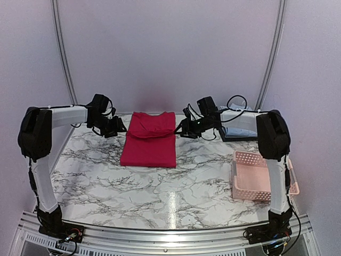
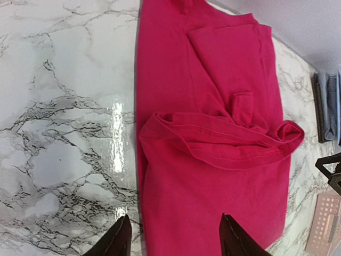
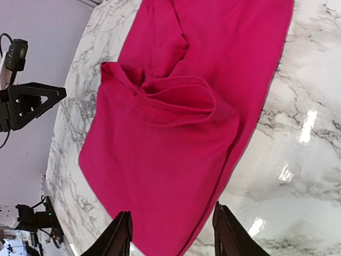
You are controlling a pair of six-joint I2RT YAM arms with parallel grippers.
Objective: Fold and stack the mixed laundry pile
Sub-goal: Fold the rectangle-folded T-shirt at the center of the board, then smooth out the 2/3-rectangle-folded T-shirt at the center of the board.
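Marble-veined worktop (image 1: 160,192). Holds a folded magenta-red garment (image 1: 149,140) flat at far centre, a pink lattice basket (image 1: 250,193) at near right, a dark flat tray (image 1: 240,138) at far right.

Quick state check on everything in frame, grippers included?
magenta-red garment: folded to a rectangle, flat on the table, one hem bunched across it, not held.
left gripper: open, empty, by the garment.
right gripper: open, empty, by the garment.
light blue shirt: folded, only an edge shows.
pink basket: upright, looks empty.
dark tray: lying flat, mostly hidden.
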